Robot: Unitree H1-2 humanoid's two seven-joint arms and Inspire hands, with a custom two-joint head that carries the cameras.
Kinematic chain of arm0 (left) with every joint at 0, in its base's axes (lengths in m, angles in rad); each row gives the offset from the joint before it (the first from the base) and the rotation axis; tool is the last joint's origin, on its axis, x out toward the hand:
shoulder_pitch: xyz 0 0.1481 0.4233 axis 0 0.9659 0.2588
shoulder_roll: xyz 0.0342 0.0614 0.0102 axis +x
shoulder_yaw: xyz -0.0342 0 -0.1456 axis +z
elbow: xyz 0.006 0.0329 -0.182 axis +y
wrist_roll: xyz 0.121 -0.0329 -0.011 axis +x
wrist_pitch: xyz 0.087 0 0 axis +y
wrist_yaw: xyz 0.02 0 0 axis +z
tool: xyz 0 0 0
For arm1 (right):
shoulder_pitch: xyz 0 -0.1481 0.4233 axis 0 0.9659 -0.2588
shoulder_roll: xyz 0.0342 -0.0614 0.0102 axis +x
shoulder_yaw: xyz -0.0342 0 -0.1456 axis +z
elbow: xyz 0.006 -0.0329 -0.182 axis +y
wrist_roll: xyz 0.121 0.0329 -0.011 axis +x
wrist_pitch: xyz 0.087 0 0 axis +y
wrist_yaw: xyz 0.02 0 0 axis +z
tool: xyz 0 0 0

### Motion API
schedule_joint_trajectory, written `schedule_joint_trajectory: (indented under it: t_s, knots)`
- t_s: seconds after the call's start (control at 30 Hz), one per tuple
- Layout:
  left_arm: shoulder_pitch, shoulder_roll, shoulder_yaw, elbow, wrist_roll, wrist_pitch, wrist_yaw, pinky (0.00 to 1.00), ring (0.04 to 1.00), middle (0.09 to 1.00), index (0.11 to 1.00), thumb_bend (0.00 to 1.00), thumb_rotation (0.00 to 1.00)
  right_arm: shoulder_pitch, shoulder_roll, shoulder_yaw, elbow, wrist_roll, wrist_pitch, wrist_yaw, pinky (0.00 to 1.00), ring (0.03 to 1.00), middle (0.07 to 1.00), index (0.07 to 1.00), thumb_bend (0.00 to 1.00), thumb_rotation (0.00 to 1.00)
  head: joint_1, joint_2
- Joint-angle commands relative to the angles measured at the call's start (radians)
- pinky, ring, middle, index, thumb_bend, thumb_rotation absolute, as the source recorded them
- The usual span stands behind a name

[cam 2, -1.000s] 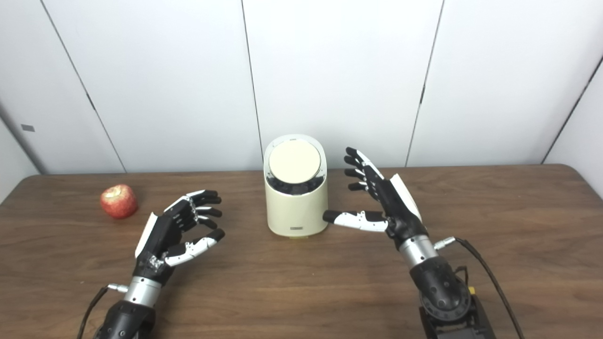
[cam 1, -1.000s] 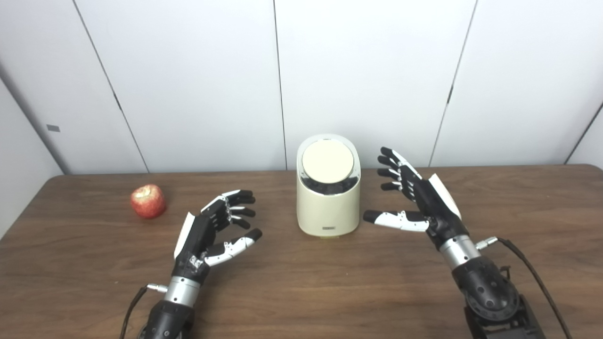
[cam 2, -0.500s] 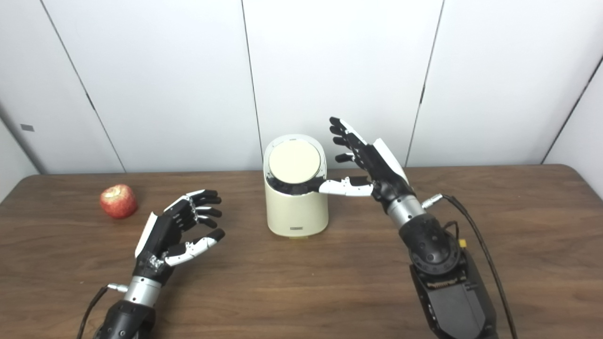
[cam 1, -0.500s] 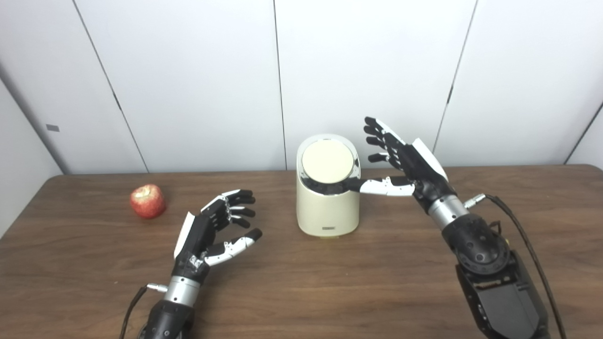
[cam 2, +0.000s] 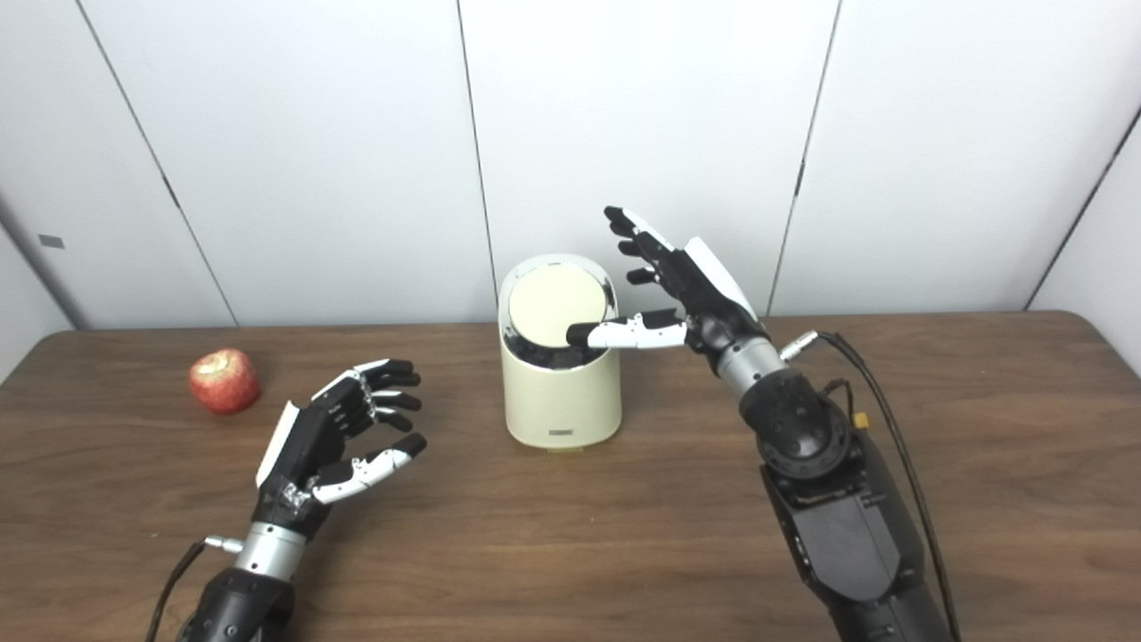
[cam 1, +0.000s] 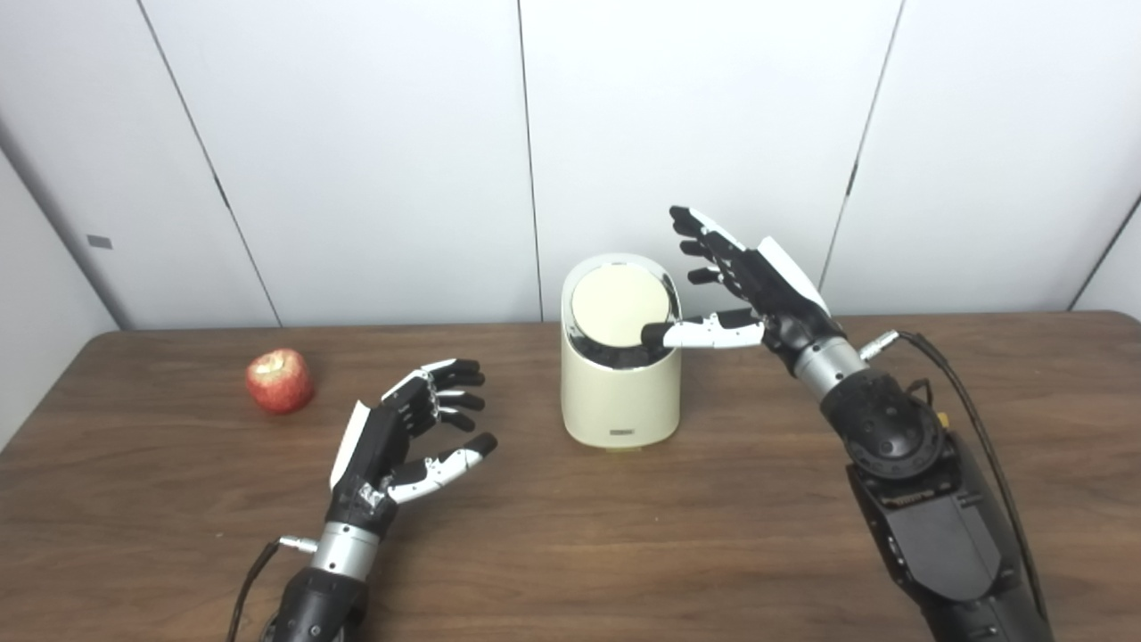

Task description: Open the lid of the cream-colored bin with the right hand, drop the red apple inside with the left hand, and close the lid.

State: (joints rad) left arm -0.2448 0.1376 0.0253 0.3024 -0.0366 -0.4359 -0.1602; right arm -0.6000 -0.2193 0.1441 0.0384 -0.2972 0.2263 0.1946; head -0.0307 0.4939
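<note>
The cream-colored bin [cam 1: 620, 392] stands at the middle of the table, its round lid [cam 1: 619, 307] down and tilted toward me. My right hand [cam 1: 744, 285] is open beside the bin's upper right, its thumb reaching over the lid's front right edge; I cannot tell whether it touches. The red apple [cam 1: 280, 381] sits on the table at the far left. My left hand [cam 1: 401, 437] is open and empty, hovering low between the apple and the bin, apart from both. The same scene shows in the right eye view, with the bin [cam 2: 560, 392] and apple [cam 2: 224, 381].
The brown wooden table [cam 1: 677, 535] has its far edge just behind the bin, against white wall panels [cam 1: 695, 134]. A black cable [cam 1: 972, 419] runs along my right forearm.
My right hand rose a little higher beside the bin and moved left, bringing its thumb over the lid's edge. My left hand and the apple have not moved.
</note>
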Motion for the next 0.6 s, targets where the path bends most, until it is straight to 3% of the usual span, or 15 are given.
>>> schedule_joint_trajectory:
  t_s: [0.0,0.33,0.57]
  knots:
    - [0.039,-0.025,-0.013,0.06,-0.004,-0.02,0.007,0.55,0.648,0.732,0.761,0.63,0.07,-0.067,-0.016,0.001,-0.011,-0.015,-0.004,-0.002,0.8,0.917,0.954,0.96,0.74,0.36,-0.001,0.001]
    - [0.039,-0.027,-0.015,0.057,0.018,-0.017,0.021,0.54,0.639,0.729,0.757,0.63,0.08,-0.143,-0.04,0.049,0.062,-0.096,0.05,0.012,0.77,0.924,0.972,0.969,0.79,0.42,0.006,0.002]
    - [0.041,-0.03,-0.016,0.057,0.016,-0.013,0.022,0.55,0.644,0.732,0.761,0.63,0.08,-0.168,-0.034,0.057,0.116,-0.081,0.041,0.027,0.85,0.972,0.999,0.982,0.78,0.38,0.009,0.001]
